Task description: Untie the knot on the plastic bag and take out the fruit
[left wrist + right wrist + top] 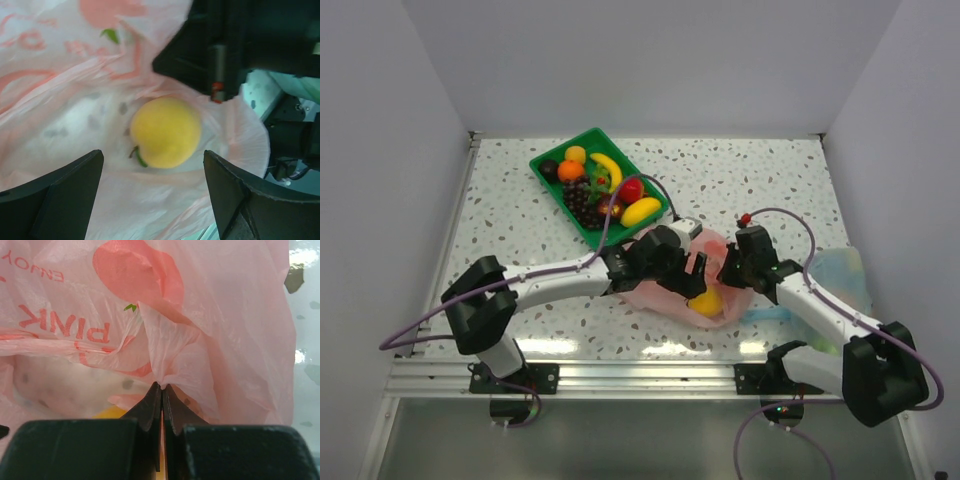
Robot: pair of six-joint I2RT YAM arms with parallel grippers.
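**While the right tool [161,387] is pinching the plastic bag [225,340], the left tool [152,165] is gaping over a yellow fruit [166,132]**

As the left tool is hovering with its two fingers [70,195] spread wide and touching nothing, the yellow fruit is lying just ahead of them, centred in the gap, on the thin pink film of the plastic bag. Its short stem and green leaf are pointing toward the left-hand finger. Just past the fruit, opposite the left tool, the right tool is closing tight on a gathered fold of the bag. The fold is rising out of its shut fingertips, and red lettering is showing on the film above them. The bag is lying spread on the bench [740,180] beneath both tools.

Beyond the left tool and close beside it, a green tray [560,147] is sitting on the bench. It is holding an orange [570,170], a banana [610,168], dark grapes [584,200], a red apple [632,190] and a yellow oval [641,211]. Behind the right tool, beside its arm, a pale blue bag [842,268] is lying on the bench.
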